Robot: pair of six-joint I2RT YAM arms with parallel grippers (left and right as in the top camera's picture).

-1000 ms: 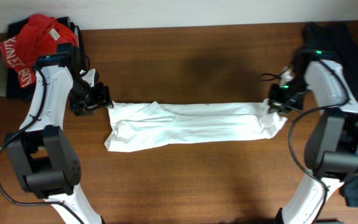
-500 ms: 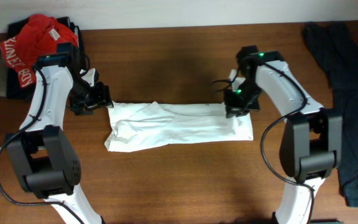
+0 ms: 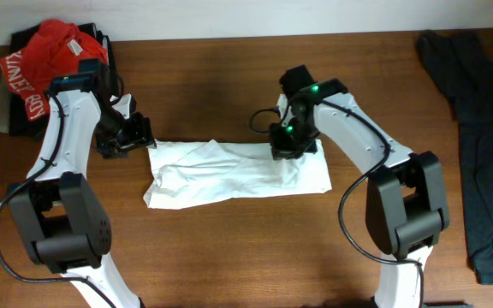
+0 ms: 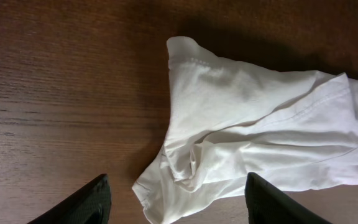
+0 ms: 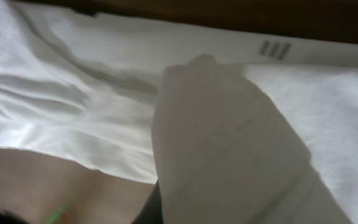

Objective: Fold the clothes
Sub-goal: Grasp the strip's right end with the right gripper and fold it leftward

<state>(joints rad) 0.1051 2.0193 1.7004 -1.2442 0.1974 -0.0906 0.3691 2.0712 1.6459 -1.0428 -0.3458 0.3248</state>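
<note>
The right gripper [image 3: 286, 147] is carrying the right end of the white short-sleeved cotton T-shirt [image 3: 221, 175] leftward, from the right side of the brown wooden table [image 3: 229, 257] to near its middle, doubling the cloth over itself while pinching a bunched fold. The left gripper [image 3: 137, 134] is hovering, fingers spread wide and gripping nothing, at the shirt's left end.

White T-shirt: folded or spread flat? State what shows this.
Partly folded. The white T-shirt lies as a narrow band, and the right gripper holds its right end doubled over the middle.
</note>
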